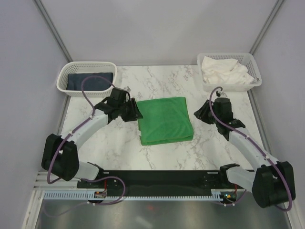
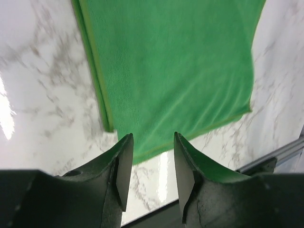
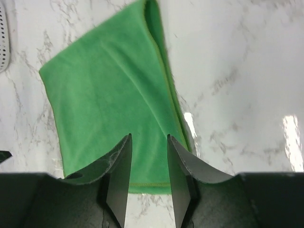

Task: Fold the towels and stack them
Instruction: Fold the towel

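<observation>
1. While it lies folded into a flat, roughly square pad, the green towel (image 1: 165, 120) sits on the marble table (image 1: 119, 148), about midway between the two arms. Its layered edges show along its sides in both wrist views.
2. Just beside the green towel's left edge, near its far corner, is the left gripper (image 2: 153, 137). Its two dark fingers stand partly apart with a clear gap between them, and nothing is in that gap. They point across the cloth.
3. Near the green towel's right edge is the right gripper (image 3: 148, 137), also toward the far corner. Its fingers are likewise parted partway and hold nothing. Its wrist view shows green cloth beyond the gap.
4. Neither set of fingertips touches the cloth.
5. Beyond the green towel and to its left, at the far corner of the table, a white mesh basket (image 1: 64, 78) holds the navy towel (image 1: 88, 81), which lies flat inside it.
6. Beyond the green towel and to its right, a second white mesh basket (image 1: 255, 71) holds the white towel (image 1: 221, 71), bunched and crumpled in a heap.
7. Both baskets stand well apart from the green towel, with bare marble between them.
</observation>
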Tool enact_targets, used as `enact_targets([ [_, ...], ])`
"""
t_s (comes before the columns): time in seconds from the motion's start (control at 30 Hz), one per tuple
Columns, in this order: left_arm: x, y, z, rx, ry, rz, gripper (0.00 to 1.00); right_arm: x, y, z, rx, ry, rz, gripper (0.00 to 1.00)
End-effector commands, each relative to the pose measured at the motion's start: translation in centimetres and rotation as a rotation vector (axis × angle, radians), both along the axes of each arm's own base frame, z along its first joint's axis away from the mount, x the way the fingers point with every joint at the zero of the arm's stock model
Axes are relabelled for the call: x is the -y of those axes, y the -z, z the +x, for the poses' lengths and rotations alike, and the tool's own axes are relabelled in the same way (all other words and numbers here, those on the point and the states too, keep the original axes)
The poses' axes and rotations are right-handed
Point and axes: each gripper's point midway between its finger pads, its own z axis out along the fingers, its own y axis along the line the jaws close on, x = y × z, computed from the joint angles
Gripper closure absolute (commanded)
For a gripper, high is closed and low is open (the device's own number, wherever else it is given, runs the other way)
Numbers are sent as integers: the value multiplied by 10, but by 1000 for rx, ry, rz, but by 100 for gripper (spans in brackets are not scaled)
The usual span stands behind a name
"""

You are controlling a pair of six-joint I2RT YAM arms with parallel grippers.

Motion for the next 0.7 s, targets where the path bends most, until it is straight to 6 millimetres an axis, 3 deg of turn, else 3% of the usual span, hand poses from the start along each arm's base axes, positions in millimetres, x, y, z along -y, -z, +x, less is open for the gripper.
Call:
enact_targets([
  [0.0,-26,-31,48,145,-33,52,53,-10,-29,40,92,-116,-76,57],
  [0.03,-30,-31,57,152,-40,65,52,-15,-19,51,66,-151,-80,57],
  [0.07,-31,-33,72,168,-35,76,52,-22,-37,70,117,-178,-80,57],
  [0.1,-37,-34,85,178,-51,72,52,-24,-38,79,121,-209,-98,57],
  [0.13,-37,-37,94,191,-49,57,52,-26,-22,90,83,-227,-111,56],
  [0.17,-33,-45,104,211,-33,24,50,-29,-36,107,123,-239,-111,54],
  [0.2,-36,-34,115,192,-40,15,49,-31,-35,116,122,-253,-111,53],
  [0.23,-34,-36,124,208,-30,-4,49,-34,-17,124,90,-288,-118,51],
  [0.27,-30,-39,133,222,-5,-22,48,-39,-26,137,116,-305,-121,50],
  [0.3,-29,-27,140,201,1,-12,47,-39,-24,144,119,-315,-131,49],
  [0.33,-25,-28,148,213,26,-15,45,-39,-17,157,114,-324,-145,48],
  [0.4,-23,-20,156,210,38,-12,44,-39,-12,168,115,-343,-156,47],
  [0.43,-22,-6,159,185,39,-4,44,-38,3,173,87,-350,-160,47],
  [0.47,-22,-6,164,193,42,3,43,-38,0,181,101,-372,-167,47],
  [0.67,-20,26,178,158,70,15,42,-38,33,198,52,-439,-170,47],
])
